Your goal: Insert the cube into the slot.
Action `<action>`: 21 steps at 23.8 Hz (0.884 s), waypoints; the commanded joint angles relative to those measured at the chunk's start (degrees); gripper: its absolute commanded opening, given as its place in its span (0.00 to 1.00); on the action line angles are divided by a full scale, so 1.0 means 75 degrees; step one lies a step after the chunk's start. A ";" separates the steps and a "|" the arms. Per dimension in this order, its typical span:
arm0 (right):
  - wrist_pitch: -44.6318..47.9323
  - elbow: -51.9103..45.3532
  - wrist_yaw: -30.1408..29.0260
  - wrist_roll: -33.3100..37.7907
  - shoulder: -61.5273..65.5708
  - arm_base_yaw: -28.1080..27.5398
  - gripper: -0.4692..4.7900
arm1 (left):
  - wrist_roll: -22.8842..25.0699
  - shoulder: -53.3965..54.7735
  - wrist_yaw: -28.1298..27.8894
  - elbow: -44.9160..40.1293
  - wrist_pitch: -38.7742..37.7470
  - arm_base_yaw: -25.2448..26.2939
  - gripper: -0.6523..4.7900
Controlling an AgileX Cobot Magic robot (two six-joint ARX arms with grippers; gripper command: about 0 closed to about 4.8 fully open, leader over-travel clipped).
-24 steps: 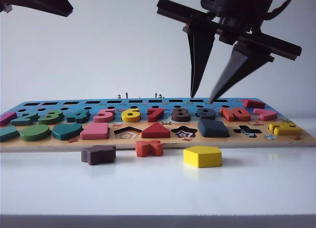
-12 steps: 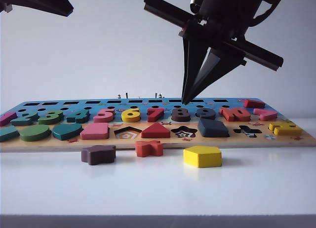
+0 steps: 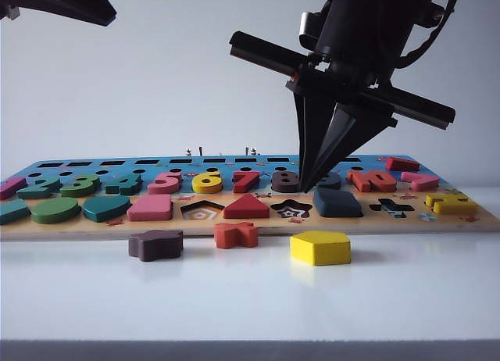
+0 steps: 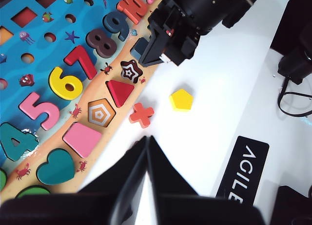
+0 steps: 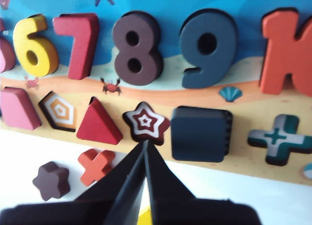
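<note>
Over the last second the right claw (image 3: 306, 185) has gone from spread wide above the back of the board (image 3: 469, 220) to pressed shut on nothing, and it has dropped and slid toward nine o'clock in the exterior view, so its tips now hang just at ten o'clock of the cube (image 3: 337, 202). The cube already lies in the slot, which it hides from sight, but isn't fully seated yet, and the shut claw may be lining up for a press or simply clearing off. The left claw (image 4: 146, 154) is shut and empty too, held high over the table (image 4: 209, 118). The right wrist view shows the cube (image 5: 201, 133) sitting slightly crooked, its serrated edge proud of the board; the exterior view shows it tilted too.
</note>
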 commanded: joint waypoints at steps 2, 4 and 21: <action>-0.0076 0.0020 0.0271 -0.0023 0.0006 -0.0026 0.07 | 0.0055 -0.0015 0.0067 0.0026 0.0125 0.0012 0.15; -0.0184 0.0020 0.0350 -0.0020 0.0023 -0.0029 0.07 | 0.0055 -0.0015 0.0067 0.0026 0.0131 0.0012 0.15; 0.0898 0.0032 -0.0184 -0.0548 -0.0291 -0.0006 0.07 | 0.0055 -0.0015 0.0067 0.0026 0.0131 0.0012 0.15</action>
